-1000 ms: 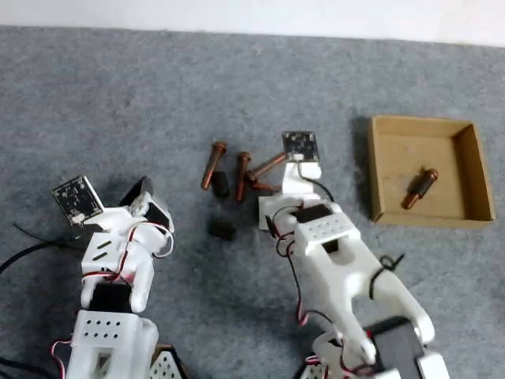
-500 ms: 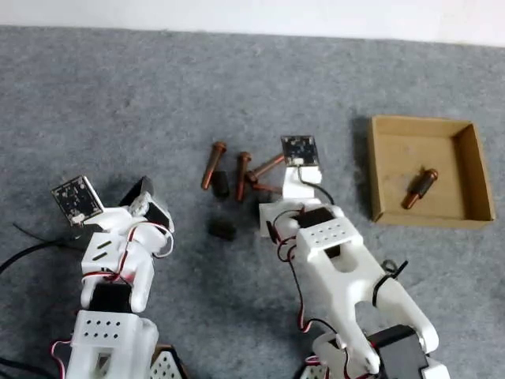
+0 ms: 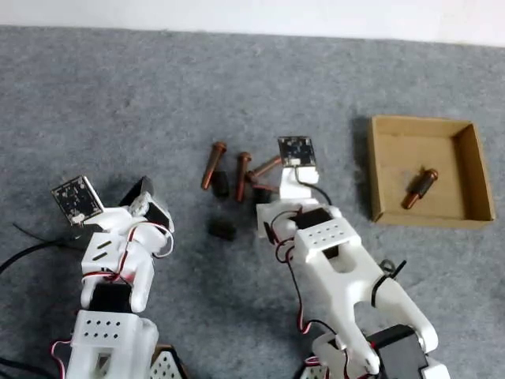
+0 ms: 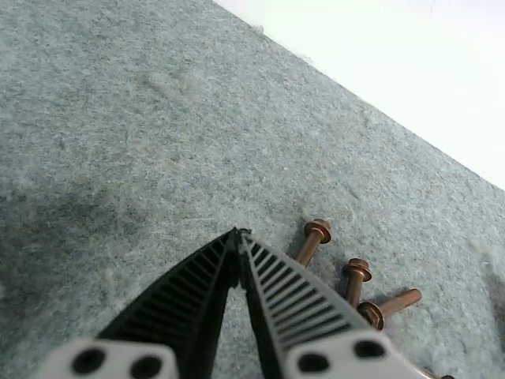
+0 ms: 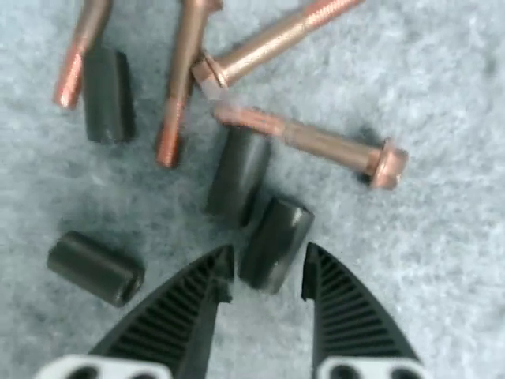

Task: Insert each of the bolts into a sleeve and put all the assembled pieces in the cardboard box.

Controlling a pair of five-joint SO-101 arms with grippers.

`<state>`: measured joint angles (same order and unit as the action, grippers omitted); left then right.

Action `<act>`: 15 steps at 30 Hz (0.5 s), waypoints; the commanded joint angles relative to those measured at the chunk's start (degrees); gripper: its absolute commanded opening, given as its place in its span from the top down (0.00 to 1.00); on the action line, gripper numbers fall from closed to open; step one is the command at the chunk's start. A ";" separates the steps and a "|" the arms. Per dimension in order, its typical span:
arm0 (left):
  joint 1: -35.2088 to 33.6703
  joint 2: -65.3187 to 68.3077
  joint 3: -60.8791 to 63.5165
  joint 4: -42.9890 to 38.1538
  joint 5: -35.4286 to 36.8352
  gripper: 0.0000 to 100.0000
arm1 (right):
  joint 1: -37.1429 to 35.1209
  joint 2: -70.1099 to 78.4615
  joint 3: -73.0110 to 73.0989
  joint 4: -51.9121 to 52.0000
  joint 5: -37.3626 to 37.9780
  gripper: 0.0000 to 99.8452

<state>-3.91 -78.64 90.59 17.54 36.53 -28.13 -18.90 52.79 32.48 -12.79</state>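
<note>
We see the right gripper [image 5: 268, 254] spread partway, gripping nothing, its jaws flanking the near end of a black sleeve [image 5: 278, 237]; three other sleeves [image 5: 237, 170] lie close by among four copper bolts [image 5: 312, 142] on the grey carpet [image 3: 118, 103]; the left gripper [image 4: 237, 234] is pinched tight and empty, high over bare carpet, well apart from the bolts; one assembled piece [image 3: 420, 188] lies in the cardboard box [image 3: 371, 170].
</note>
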 commanded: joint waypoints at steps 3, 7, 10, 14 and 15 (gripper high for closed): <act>1.01 -0.66 -0.48 -1.32 -0.53 0.99 | -0.48 -1.98 -0.31 -2.24 0.26 0.87; 1.01 -0.66 -0.48 -1.32 -0.53 0.99 | -0.48 1.27 -0.75 -2.24 0.26 0.87; 1.01 -0.66 -0.48 -1.32 -0.53 0.99 | -0.48 6.46 -0.75 -1.98 0.26 0.87; 1.01 -0.66 -0.48 -1.32 -0.53 0.99 | -0.40 8.66 -0.92 -1.98 0.26 0.87; 1.01 -0.66 -0.48 -1.32 -0.53 0.99 | -0.40 8.66 -0.92 -1.98 0.26 0.87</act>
<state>-3.91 -78.64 90.59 17.54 36.53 -28.22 -10.55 52.62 31.43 -12.70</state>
